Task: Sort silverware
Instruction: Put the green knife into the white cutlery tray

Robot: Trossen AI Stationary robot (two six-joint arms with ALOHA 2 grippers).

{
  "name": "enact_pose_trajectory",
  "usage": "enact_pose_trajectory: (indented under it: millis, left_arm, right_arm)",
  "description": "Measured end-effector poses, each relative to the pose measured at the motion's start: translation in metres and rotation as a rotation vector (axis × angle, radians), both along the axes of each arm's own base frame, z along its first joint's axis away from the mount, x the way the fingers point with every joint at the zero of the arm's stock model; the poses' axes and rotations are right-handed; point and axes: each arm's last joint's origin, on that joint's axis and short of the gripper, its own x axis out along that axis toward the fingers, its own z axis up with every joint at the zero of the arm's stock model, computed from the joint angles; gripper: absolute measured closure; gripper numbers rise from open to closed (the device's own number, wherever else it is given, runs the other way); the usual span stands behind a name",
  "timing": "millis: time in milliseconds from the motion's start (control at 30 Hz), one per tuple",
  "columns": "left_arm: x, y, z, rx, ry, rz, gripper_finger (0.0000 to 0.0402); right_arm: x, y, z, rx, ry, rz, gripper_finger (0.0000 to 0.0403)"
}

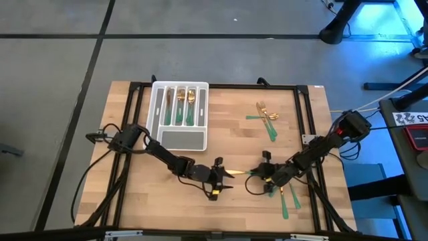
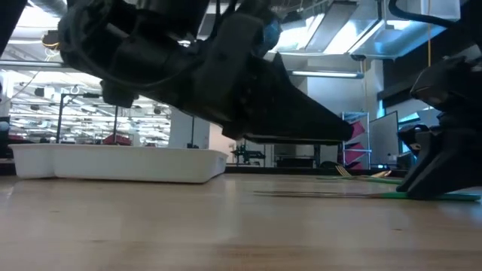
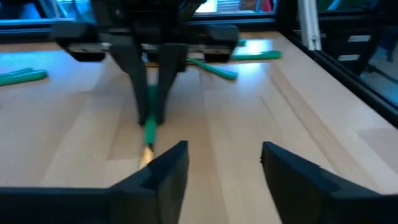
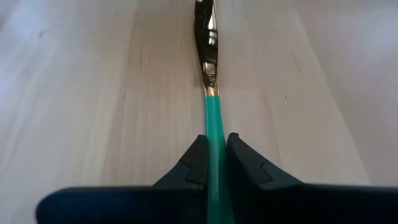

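From above, I see a pale wooden table point(image 1: 221, 134) framed in black bars, both dark arms reaching toward its middle. My right gripper point(image 1: 267, 173), at about five o'clock from the table's centre, has its jaws pinched tight on the slim green handle of one utensil point(image 4: 212, 112). Its shiny gold head points away from the fingers toward the left arm. I can tell that it is a knife. The piece lies low and nearly flat over the wood.

My left gripper point(image 1: 217, 179) sits at about six o'clock, facing the right one, with its jaws spread wide and nothing between them. The gold tip lies just beside one of its fingers point(image 3: 163, 171).

I judge this a handover in progress: the right arm offers the piece and the left must close on it before carrying it to the tray.

The white plastic tray point(image 1: 158, 114) stands at eleven o'clock with several gold-and-green pieces in its long slots. More silverware lies loose: a small cluster point(image 1: 266, 117) at two o'clock, and a few pieces point(image 1: 289, 195) near the right gripper at five o'clock.

The handle looks smooth and thin, so the next grasp calls for careful centring.
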Motion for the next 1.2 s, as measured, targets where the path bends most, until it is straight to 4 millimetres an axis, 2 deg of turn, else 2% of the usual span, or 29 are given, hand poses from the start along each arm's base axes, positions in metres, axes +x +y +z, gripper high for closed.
enact_pose_trajectory:
  millis: [167,333,500,667,767,867,1000,1200]
  left_arm:
    - [0.001,0.002,0.0,0.0,0.004,0.009,0.0174]
    - [0.0,0.0,0.002,0.024,-0.012,0.026,0.0171]
    - [0.003,-0.007,0.016,0.138,-0.059,0.079,0.0171]
    - [0.0,-0.012,0.028,0.224,-0.066,0.094,0.0171]
    - [-0.001,-0.014,0.03,0.225,-0.06,0.096,0.0171]
    - [-0.002,-0.014,0.028,0.227,-0.039,0.097,0.0171]
    - [-0.003,-0.015,0.027,0.204,-0.025,0.103,0.0171]
    - [-0.003,-0.013,0.026,0.168,-0.022,0.175,0.0171]
  right_arm:
    - [0.006,0.004,-0.007,0.019,-0.051,-0.011,0.0375]
    - [0.011,0.007,-0.009,0.028,-0.117,0.0,0.0402]
    - [0.012,0.006,-0.008,-0.004,-0.158,-0.034,0.04]
    - [0.016,0.007,-0.001,-0.023,-0.241,-0.038,0.0401]
    - [0.02,0.009,0.011,-0.021,-0.326,-0.023,0.0398]
    - [0.022,0.01,0.023,-0.027,-0.389,-0.021,0.0378]
    - [0.022,0.01,0.035,-0.013,-0.435,-0.037,0.0321]
    - [0.024,0.009,0.028,-0.02,-0.394,-0.042,0.0215]
